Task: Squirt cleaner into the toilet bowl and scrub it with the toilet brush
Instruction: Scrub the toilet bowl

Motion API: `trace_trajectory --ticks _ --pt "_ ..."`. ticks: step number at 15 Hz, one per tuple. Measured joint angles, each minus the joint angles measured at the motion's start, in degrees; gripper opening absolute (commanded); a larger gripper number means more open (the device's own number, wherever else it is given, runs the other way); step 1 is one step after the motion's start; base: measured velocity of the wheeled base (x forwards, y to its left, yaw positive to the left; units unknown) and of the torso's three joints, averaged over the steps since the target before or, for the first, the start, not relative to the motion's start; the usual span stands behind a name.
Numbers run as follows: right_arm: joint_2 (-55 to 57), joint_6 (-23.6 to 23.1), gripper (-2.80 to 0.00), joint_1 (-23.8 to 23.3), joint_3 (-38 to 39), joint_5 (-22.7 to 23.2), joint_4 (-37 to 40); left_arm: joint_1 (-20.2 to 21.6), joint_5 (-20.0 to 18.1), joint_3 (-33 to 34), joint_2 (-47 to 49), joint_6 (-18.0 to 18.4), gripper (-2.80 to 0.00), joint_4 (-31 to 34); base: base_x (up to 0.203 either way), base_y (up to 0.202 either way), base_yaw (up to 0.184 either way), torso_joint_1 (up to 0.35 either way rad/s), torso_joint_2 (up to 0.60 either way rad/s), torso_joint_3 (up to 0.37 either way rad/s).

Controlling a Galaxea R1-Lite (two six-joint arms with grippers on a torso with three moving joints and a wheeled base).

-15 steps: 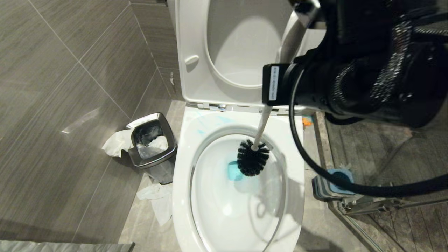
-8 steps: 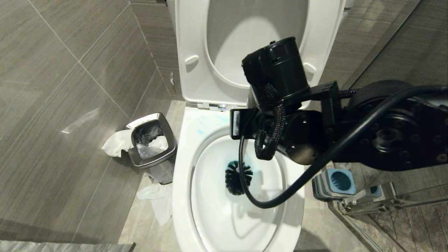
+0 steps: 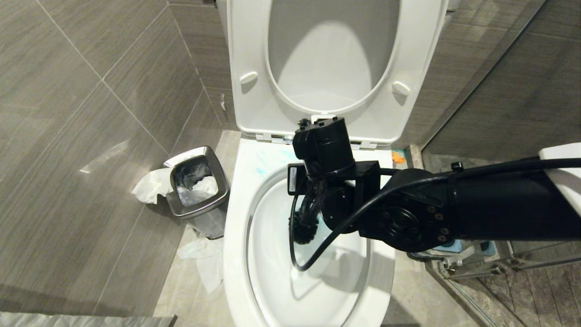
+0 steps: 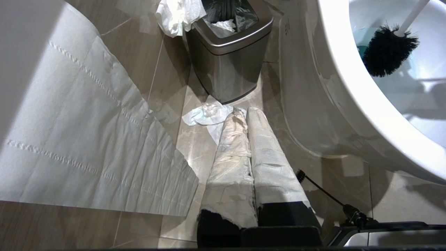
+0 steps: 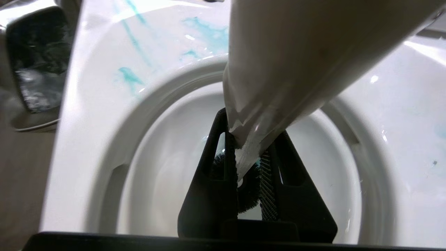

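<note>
Over the toilet bowl [image 3: 236,254], the right gripper [image 5: 248,164] is clamping the toilet brush [image 4: 388,48] handle, its bristles sitting inside near blue cleaner [image 5: 129,75] streaking the rim at 11 o'clock.

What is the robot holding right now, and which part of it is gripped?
The right gripper holds the toilet brush by its slim handle, well above the bristles; the left gripper holds nothing.
</note>
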Motion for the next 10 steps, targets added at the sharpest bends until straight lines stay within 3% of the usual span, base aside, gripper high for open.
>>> trace_trajectory --ticks 4,7,10 --pt "1.8 -7.6 -2.8 -2.5 4.6 -0.4 -12.3 0.0 0.0 0.0 0.0 0.0 -2.8 0.0 0.0 0.0 0.0 0.0 0.0 0.0" --pt "3.7 -8.3 -2.8 -2.9 7.5 -0.3 -18.2 0.0 0.0 0.0 0.0 0.1 -2.8 0.0 0.0 0.0 0.0 0.0 0.0 0.0" --pt "4.8 -7.8 -2.8 -2.7 8.5 -0.2 -18.9 0.0 0.0 0.0 0.0 0.1 -2.8 0.0 0.0 0.0 0.0 0.0 0.0 0.0"
